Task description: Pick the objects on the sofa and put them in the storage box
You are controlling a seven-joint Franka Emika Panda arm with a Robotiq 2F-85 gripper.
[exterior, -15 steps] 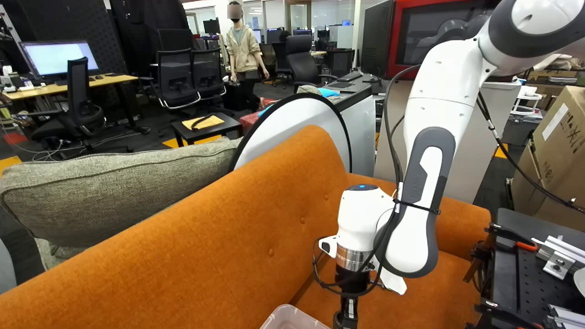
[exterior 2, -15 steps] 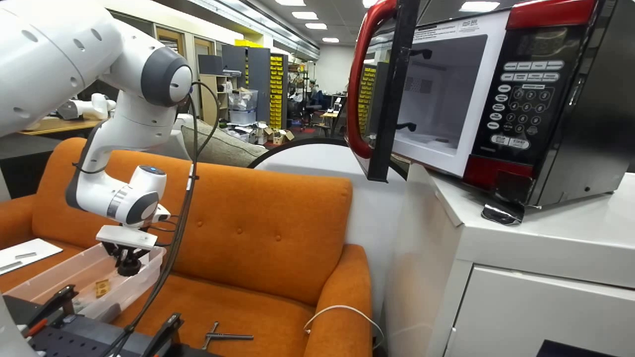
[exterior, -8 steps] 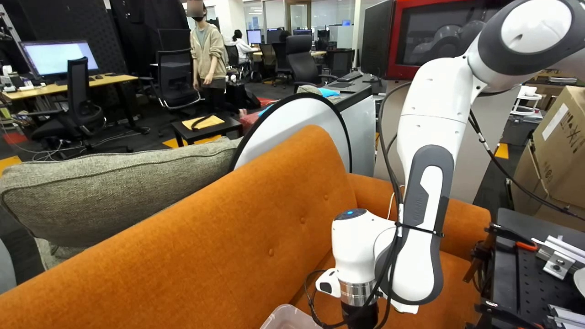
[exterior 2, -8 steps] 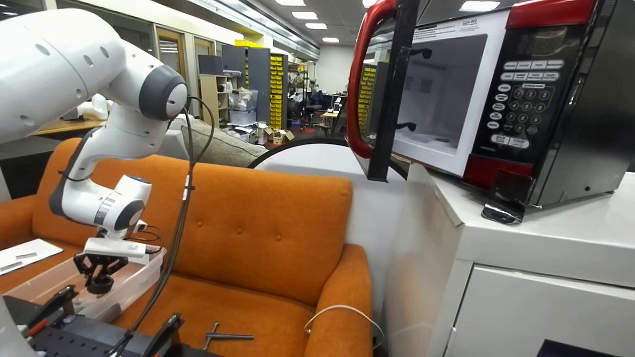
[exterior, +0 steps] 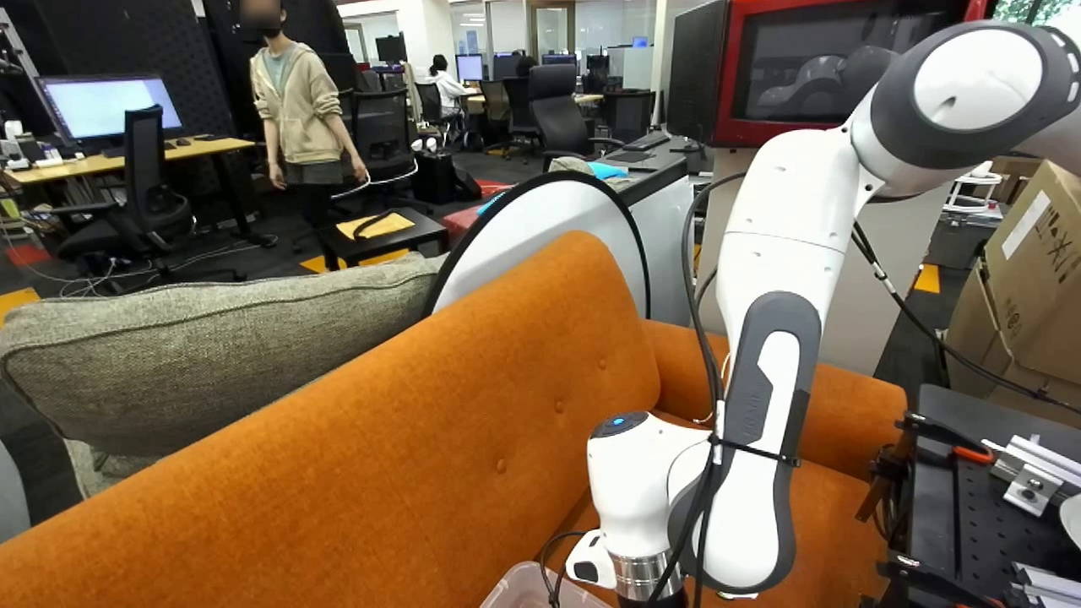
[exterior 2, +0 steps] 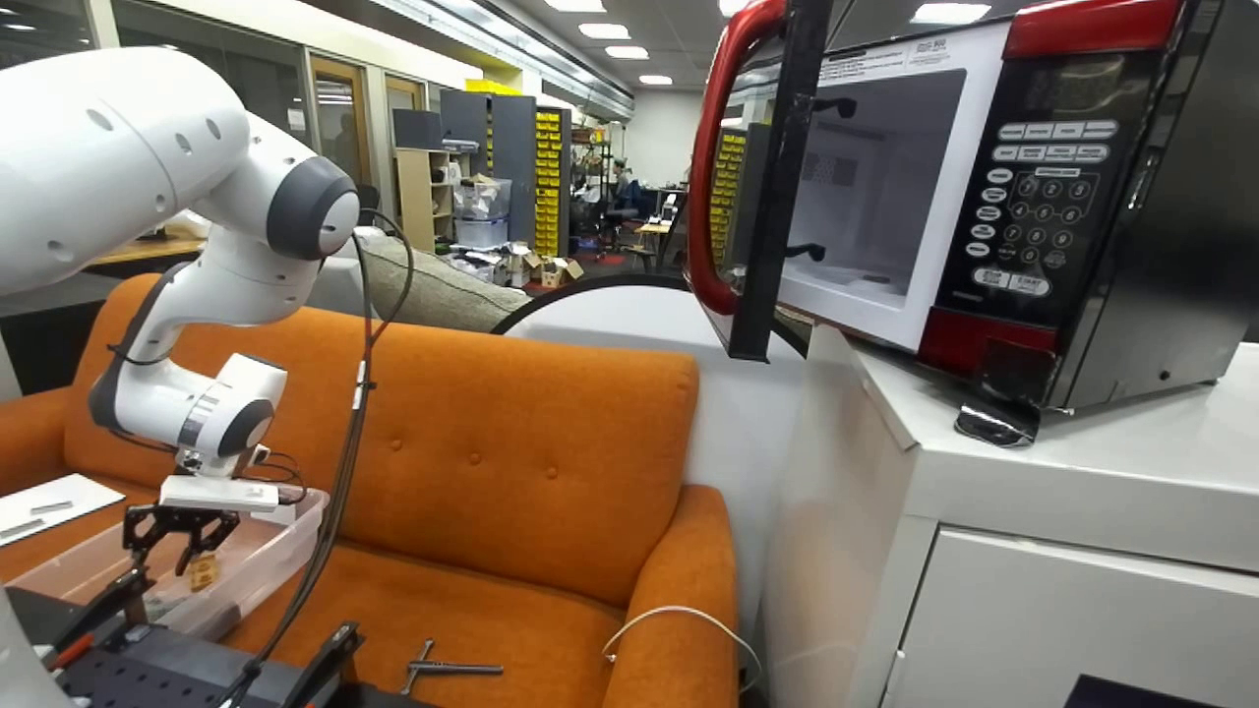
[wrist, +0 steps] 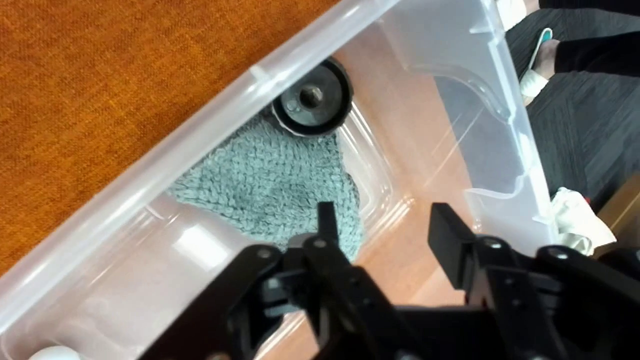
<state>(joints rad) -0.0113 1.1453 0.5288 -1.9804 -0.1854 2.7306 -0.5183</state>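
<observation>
My gripper [wrist: 385, 217] is open and empty over the clear plastic storage box [wrist: 200, 124]. It also shows in an exterior view [exterior 2: 160, 565]; in an exterior view its fingers are below the frame, above the box [exterior: 532, 587]. The small black round piece [wrist: 327, 107] lies inside the box near one long wall, by a grey-green cloth [wrist: 270, 175]. A yellowish piece [exterior 2: 203, 571] and part of a white round item [wrist: 54, 354] are also in the box. A dark T-shaped piece [exterior 2: 452, 669] lies on the seat of the orange sofa [exterior 2: 531, 442], right of the box.
A black perforated table with clamps [exterior 2: 334, 649] stands before the sofa. A white board [exterior 2: 64, 501] with thin pieces lies left on the sofa. A white cord [exterior 2: 679, 610] hangs over the armrest. A microwave [exterior 2: 885, 197] with its door open stands on a cabinet.
My gripper held the black round piece over the box; now it has opened and the piece is in the box. The arm moved lower, and left in both exterior views. A person walked left.
</observation>
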